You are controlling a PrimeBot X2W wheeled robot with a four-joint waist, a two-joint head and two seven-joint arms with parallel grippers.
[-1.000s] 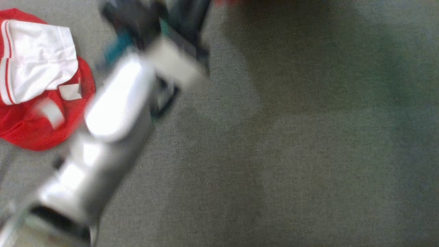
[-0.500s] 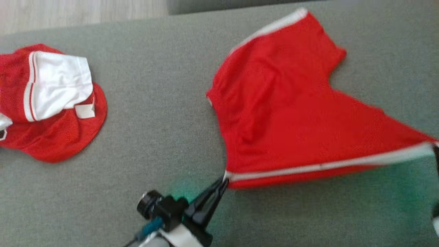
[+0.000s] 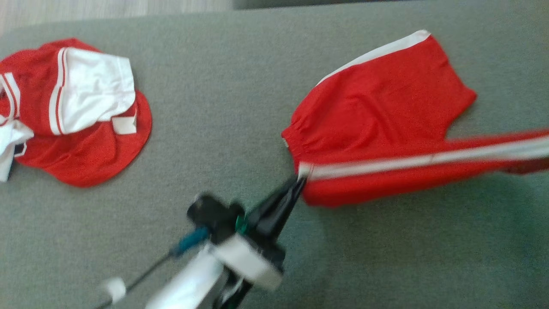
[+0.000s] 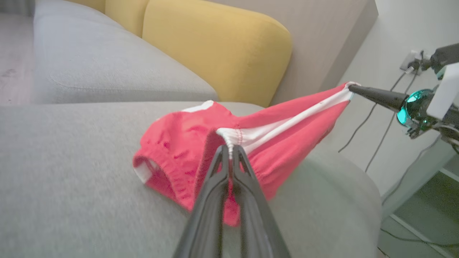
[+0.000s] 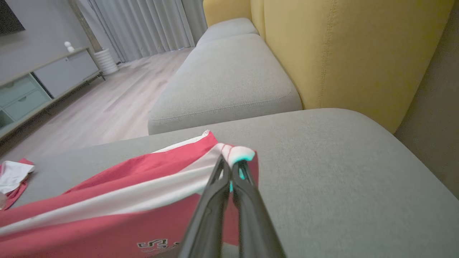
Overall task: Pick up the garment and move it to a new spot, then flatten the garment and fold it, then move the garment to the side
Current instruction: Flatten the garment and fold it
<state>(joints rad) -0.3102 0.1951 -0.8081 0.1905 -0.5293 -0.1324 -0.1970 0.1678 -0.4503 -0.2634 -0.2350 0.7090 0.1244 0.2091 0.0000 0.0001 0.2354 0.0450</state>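
You had left gripper point(image 3: 299, 182) pinching red garment point(image 3: 377, 107) at waistband, right gripper point(image 5: 231, 165) pinching its far corner. Relocating step, likely. Next move called for lowering both together, cloth taut between.

Open grey cushion point(image 3: 214, 107) between heaped clothes point(image 3: 77, 111) and stretched garment point(image 3: 386, 111), yellow backrest point(image 4: 222, 50) walling the far side

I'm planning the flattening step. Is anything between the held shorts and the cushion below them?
Nothing visible. Left gripper and right gripper both clamp the shorts by the striped edge; the grey cushion beneath shows no obstacle. The other garment lies apart, to the left.
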